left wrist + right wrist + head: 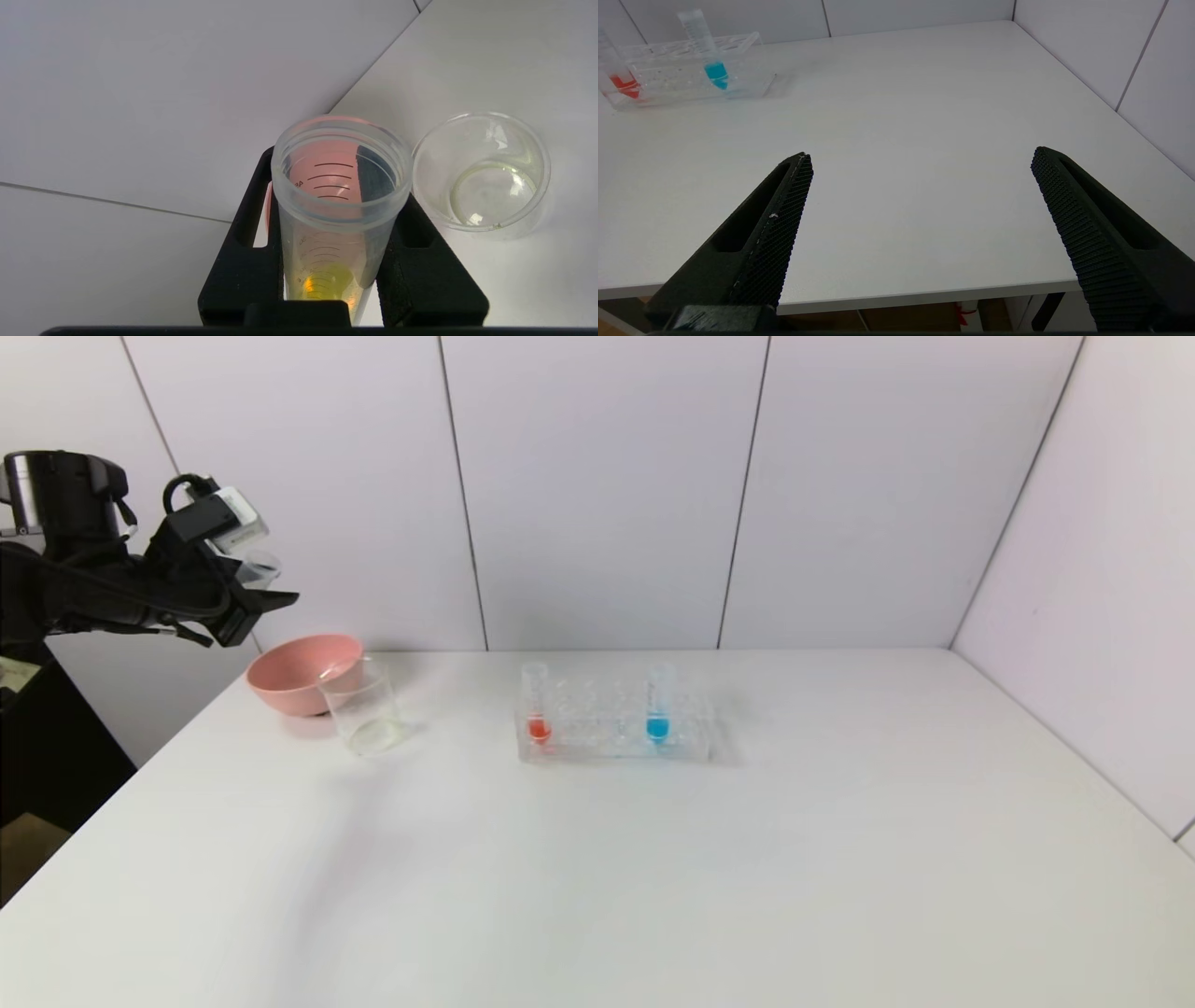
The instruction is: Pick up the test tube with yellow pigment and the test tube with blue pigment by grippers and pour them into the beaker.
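Yellow liquid sits at the bottom of the test tube with yellow pigment (337, 219), clamped in the left gripper (341, 261) high above the table's far left corner; the clear beaker (364, 707), holding only a pale yellowish film, stands below and to its right, beside a pink bowl (301, 672). The test tube with blue pigment (658, 705) stands upright in the clear rack (611, 723), nearer the right gripper (920, 186), whose jaws gape wide and empty.

Three test tubes: one with yellow liquid (334, 219), one with blue (659, 702), one with red (537, 702). One clear tube rack (613, 728). One glass beaker (364, 706). One pink bowl (301, 673). One white table (597, 877). Two grippers: left (334, 261), right (920, 186).
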Controlling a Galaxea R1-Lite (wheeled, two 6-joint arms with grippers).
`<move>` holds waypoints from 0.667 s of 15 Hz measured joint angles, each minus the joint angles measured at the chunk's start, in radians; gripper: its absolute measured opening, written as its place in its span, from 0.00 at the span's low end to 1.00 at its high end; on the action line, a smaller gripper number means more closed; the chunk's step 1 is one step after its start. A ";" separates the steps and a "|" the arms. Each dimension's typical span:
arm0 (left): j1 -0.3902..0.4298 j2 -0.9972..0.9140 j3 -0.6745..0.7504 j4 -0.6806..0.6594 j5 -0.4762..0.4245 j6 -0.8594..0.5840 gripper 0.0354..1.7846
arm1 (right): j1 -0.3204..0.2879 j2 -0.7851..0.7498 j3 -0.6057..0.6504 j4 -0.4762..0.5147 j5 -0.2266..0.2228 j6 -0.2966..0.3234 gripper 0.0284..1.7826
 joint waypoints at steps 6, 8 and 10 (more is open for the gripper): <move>0.008 0.045 -0.123 0.187 -0.001 0.226 0.29 | 0.000 0.000 0.000 0.000 0.000 0.000 0.96; 0.008 0.060 -0.172 0.243 -0.001 0.285 0.29 | 0.000 0.000 0.000 0.000 0.000 0.000 0.96; 0.008 0.075 -0.216 0.296 -0.001 0.339 0.29 | 0.000 0.000 0.000 0.000 0.000 0.000 0.96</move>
